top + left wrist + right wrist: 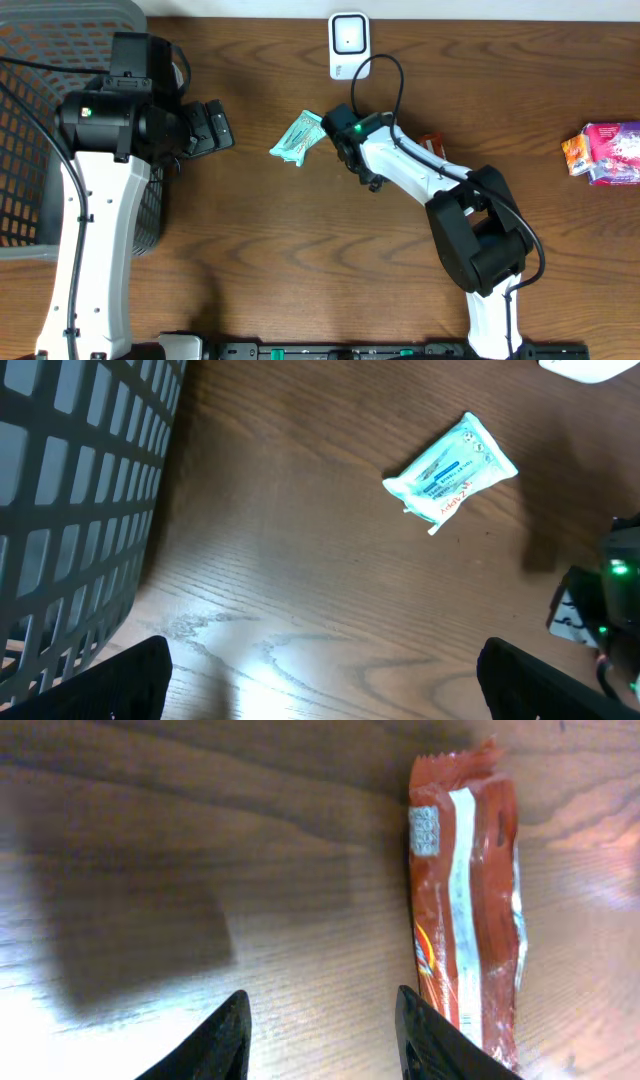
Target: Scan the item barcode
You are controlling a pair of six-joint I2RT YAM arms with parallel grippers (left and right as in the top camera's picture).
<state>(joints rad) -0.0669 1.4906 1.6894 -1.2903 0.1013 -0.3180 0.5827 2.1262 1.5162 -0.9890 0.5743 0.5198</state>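
A thin pale blue-green plastic packet (298, 137) lay flat on the dark brown wooden desk (300, 250), a little to the left of and below the small white scanner box (348, 42). Its printed side faced up, with blue and red writing. It lay on a slant in the overhead view, one end down-left and the other end up-right, toward the scanner.

A long red foil packet (470, 900) with a white stripe lay flat too. From above, most of it was hidden under the right arm (431, 142). In the right wrist view its long side ran up and down the picture, with the crinkly end at the top.

There was one blue-green packet, one red packet, one scanner and one grey plastic basket (60, 40) at the left edge. A small heap of pink and orange packets (605, 150) sat far off at the right; I could not count them.

The right gripper (320, 1010) had its fingers apart with only bare desk between them, and the red packet lay just beside one finger. The left gripper (325, 650) was spread wide and held nothing, well apart from the blue-green packet.
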